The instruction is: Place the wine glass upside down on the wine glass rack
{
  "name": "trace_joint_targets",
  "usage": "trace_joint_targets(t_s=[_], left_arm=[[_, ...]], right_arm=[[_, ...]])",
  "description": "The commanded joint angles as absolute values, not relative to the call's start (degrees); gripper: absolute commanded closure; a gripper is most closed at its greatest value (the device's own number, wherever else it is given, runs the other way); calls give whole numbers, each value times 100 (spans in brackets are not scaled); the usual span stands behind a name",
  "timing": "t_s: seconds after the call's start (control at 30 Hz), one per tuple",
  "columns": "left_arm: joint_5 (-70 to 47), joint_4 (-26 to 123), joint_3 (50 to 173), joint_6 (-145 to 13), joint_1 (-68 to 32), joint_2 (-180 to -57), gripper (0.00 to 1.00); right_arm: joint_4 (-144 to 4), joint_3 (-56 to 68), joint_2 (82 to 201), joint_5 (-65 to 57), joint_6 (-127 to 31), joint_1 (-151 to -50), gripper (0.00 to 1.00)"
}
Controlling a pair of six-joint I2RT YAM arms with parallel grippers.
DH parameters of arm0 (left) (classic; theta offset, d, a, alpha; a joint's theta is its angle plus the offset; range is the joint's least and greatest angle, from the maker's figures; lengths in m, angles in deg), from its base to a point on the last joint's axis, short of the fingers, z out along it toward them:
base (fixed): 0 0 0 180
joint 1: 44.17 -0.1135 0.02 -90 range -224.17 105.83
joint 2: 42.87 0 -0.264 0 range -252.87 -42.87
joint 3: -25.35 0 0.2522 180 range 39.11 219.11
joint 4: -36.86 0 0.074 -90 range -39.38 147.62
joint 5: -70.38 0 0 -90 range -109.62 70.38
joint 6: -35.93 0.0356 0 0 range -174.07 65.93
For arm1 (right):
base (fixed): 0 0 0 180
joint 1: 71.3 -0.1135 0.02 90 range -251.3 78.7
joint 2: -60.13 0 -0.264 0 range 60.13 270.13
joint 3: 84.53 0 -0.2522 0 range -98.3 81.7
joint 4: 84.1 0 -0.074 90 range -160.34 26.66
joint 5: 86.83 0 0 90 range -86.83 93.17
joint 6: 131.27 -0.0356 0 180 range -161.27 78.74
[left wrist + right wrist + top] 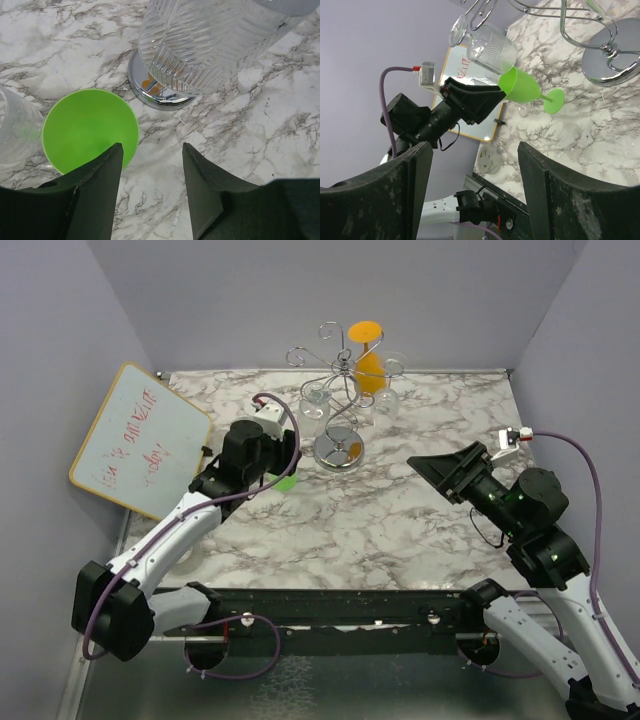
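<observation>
The wine glass (521, 88) is green and stands on its foot on the marble table, left of the wine glass rack (340, 380). The rack is silver wire with a round shiny base (159, 93). My left gripper (151, 147) points mostly sideways, close to the glass's bowl, jaws apart with only marble between them. Its left finger (95, 195) overlaps the green round of the glass (90, 127). From above, the left gripper (283, 455) hides most of the glass, leaving a green patch (288, 483). My right gripper (474, 147) hangs open and empty at the right (440, 468).
An orange glass (368, 360) and clear ribbed glasses (315, 405) hang upside down on the rack; one clear glass (215, 40) is close to my left fingers. A whiteboard (140, 440) leans at the left wall. Purple walls close three sides.
</observation>
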State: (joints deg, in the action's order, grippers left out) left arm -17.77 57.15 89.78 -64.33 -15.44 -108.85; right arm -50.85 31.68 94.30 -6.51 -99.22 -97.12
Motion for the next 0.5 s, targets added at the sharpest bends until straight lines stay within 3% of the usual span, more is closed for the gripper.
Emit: trace_joint_targets(t_s=[0.0, 0.47], left_arm=[[-2157, 5741, 9243, -6494, -1534, -11193, 49], [-2106, 6208, 9717, -6462, -1543, -11994, 62]], right_arm=[[-5061, 3236, 9390, -447, -9789, -9741, 27], [-4786, 3508, 9041, -259, -10136, -9737, 28]])
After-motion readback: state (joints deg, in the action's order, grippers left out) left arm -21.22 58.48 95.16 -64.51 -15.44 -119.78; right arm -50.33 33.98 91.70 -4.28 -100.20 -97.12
